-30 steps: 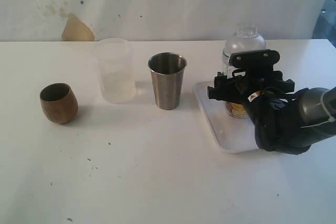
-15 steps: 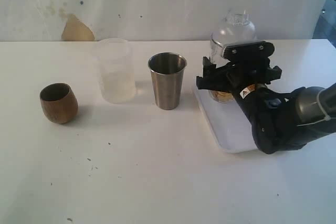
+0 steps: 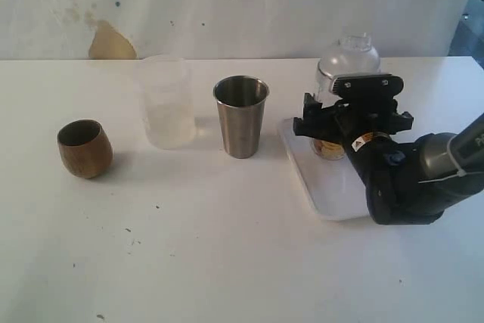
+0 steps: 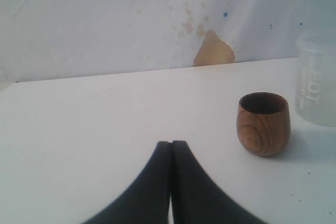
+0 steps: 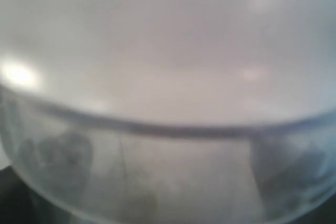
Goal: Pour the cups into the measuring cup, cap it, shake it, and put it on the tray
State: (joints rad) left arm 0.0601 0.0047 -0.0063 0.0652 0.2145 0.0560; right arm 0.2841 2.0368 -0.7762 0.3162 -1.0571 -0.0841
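Right gripper (image 3: 352,124) is on the measuring cup (image 3: 330,149). Its jaws stand wide, one on each flank of the clear cylinder, clamping it at mid-height. The cup stands upright in the grip, clear dome lid (image 3: 349,52) seated on top and rising above the gripper, a layer of something brownish showing low down, below the jaws. Directly under the gripper lies the white tray (image 3: 321,187), and the cup's base sits low over its far part. Whether the base is actually touching the tray, I cannot tell from here. The right wrist camera is filled with the cup's clear wall (image 5: 168,171), blurred, right up against the lens.

Out past the gripper, toward the left arm's side, stands the steel tumbler (image 3: 241,116), upright on the surface (image 3: 227,247), near the tray's edge but apart from it. Further off the same way is the frosted plastic cup (image 3: 165,101), and farthest from the gripper the little wooden cup (image 3: 85,147), upright too.

Now the left gripper (image 4: 171,148): tips pressed together, nothing between them, held well above the bare surface. The wooden cup (image 4: 263,123) stands ahead of those tips and off to one side, well clear of them, with the frosted cup (image 4: 316,80) just beyond it.
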